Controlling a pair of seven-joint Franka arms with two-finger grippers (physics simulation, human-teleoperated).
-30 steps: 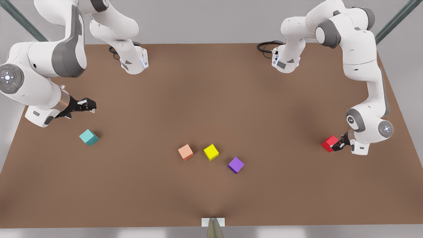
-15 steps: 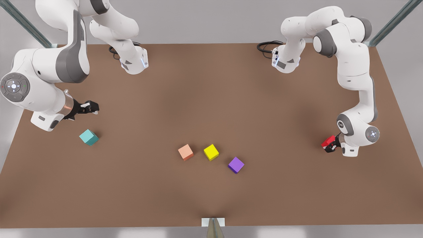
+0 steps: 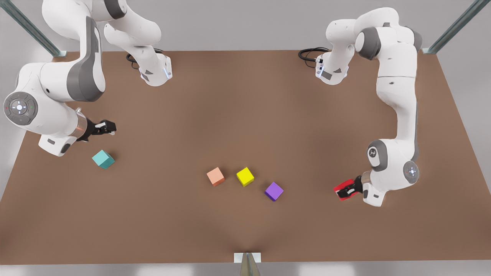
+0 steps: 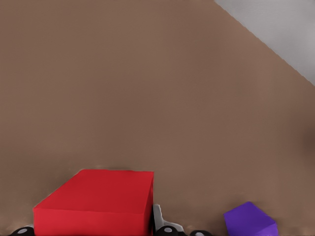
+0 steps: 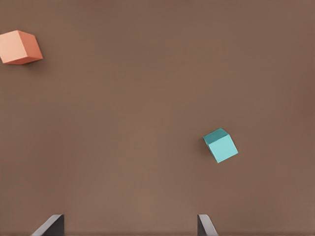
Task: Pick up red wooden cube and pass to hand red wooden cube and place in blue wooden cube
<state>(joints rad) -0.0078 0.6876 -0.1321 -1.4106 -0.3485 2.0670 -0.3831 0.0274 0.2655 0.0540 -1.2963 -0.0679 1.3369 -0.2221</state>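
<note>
Currently the left gripper (image 3: 344, 190) is clamped on the red cube (image 3: 342, 189), held near the purple cube (image 3: 274, 191); right gripper (image 3: 109, 127) spread, empty, above the teal cube (image 3: 103, 159). A misaligned handover risks a drop.

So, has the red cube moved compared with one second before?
Yes. Held in the left gripper, the red wooden cube has travelled toward the front view's left and lower, so it is now closer to the purple cube.

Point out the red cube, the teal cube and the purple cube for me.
red cube (image 3: 342, 190), front view, its top face, held in the left gripper.
teal cube (image 3: 102, 157), front view, its top face.
purple cube (image 3: 274, 189), front view, its top face.
</note>
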